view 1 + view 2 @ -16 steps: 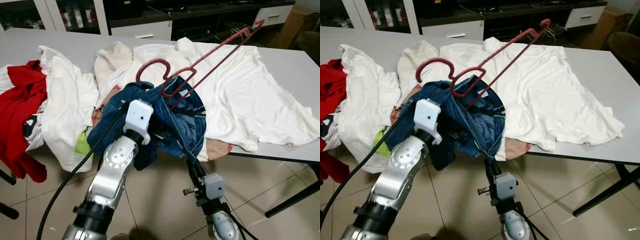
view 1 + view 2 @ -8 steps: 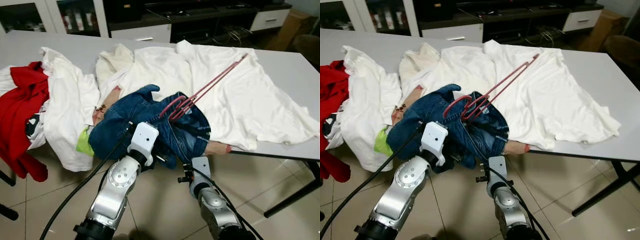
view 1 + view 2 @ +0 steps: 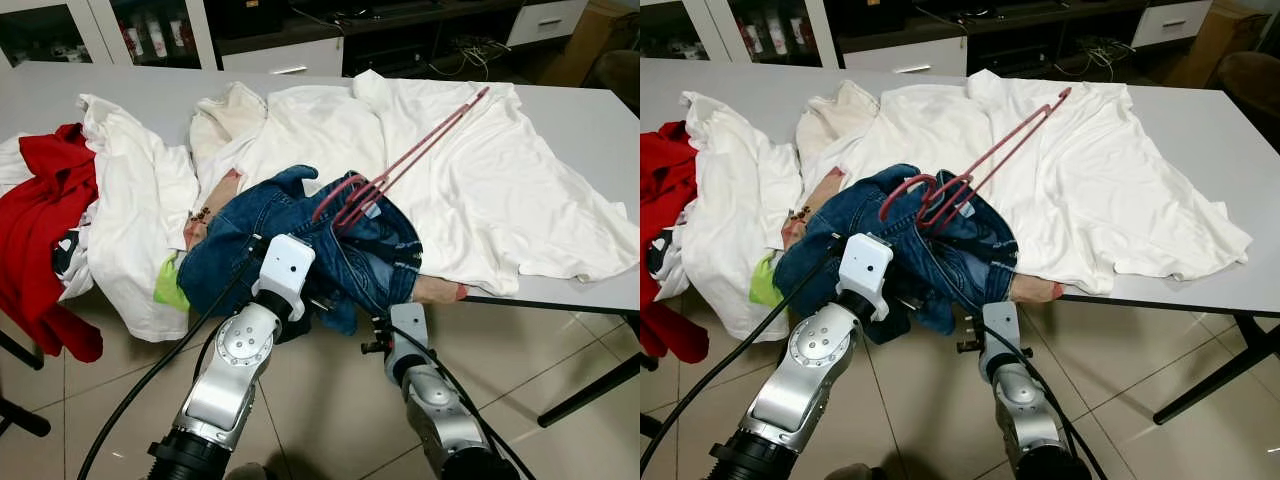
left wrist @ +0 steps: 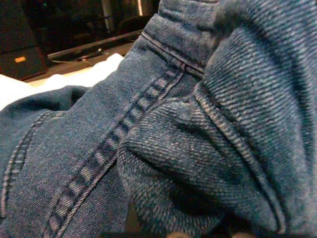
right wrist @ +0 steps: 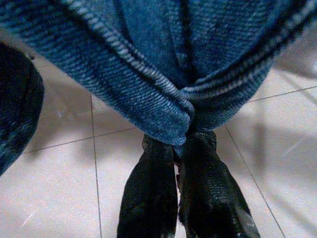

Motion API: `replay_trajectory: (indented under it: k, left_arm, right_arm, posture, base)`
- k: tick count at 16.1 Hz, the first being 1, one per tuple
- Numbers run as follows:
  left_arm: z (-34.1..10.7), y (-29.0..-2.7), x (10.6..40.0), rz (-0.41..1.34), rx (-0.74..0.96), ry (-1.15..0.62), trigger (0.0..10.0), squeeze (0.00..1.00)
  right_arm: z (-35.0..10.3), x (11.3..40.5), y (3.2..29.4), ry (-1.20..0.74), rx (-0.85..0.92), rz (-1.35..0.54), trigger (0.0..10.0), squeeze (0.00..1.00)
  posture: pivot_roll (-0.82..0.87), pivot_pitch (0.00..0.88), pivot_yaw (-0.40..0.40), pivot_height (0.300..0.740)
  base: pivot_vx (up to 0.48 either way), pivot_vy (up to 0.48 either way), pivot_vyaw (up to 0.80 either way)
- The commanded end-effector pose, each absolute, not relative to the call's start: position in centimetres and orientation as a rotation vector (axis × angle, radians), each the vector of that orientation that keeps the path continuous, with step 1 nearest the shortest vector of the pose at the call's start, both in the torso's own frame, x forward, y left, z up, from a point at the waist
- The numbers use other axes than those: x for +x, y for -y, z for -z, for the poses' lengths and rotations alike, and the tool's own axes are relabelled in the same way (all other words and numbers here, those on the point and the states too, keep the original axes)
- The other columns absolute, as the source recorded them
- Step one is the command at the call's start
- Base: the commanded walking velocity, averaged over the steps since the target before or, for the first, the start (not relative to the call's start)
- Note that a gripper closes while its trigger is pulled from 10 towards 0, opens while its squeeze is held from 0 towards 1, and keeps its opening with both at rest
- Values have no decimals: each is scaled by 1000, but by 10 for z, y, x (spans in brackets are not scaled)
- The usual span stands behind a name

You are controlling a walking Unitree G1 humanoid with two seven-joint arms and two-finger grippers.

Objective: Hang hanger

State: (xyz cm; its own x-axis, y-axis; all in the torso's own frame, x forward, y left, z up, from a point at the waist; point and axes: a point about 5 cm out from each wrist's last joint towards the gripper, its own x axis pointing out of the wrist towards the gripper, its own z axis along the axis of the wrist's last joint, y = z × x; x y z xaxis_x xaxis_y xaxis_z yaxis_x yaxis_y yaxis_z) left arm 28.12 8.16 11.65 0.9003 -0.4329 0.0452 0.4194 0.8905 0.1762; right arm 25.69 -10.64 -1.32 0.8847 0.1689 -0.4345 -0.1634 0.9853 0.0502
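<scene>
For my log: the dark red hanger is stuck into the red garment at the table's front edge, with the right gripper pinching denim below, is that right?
Not quite: the dark red hanger is stuck into the blue jeans, as the left eye view shows. The right gripper does pinch denim.

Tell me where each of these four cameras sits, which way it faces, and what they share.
Left eye view: on the head, looking down at the table, hanger, jeans; both silver arms show.
Right eye view: same scene, slightly shifted.
Left wrist view: on the left wrist, pressed into denim.
Right wrist view: on the right wrist, looking along the right pincer, shut on a jeans fold over floor tiles.
All share the jeans.
</scene>
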Motion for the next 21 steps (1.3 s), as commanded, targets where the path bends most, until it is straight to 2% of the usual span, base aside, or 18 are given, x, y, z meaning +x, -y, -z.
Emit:
replay_trajectory:
  k: [1,4,14,21]
  left_arm:
    - [-168,-100,290,305,134,327,10000,0]
    - [-164,-103,292,311,172,302,10000,0]
    - [-164,-101,302,376,258,302,10000,0]
    - [-163,-101,302,395,279,315,10000,0]
  right_arm:
    - [-220,293,122,684,-262,-301,10000,0]
    - [-212,286,118,648,-289,-428,10000,0]
    - [-207,268,127,620,-462,-625,10000,0]
    - [-233,280,142,706,-445,-362,10000,0]
  posture:
    - [121,0,16,740]
    - [113,0,21,740]
    - [70,0,43,740]
    - [67,0,36,740]
  base:
    - [0,0,0]
    - [0,0,0]
    - [0,0,0]
    - [0,0,0]
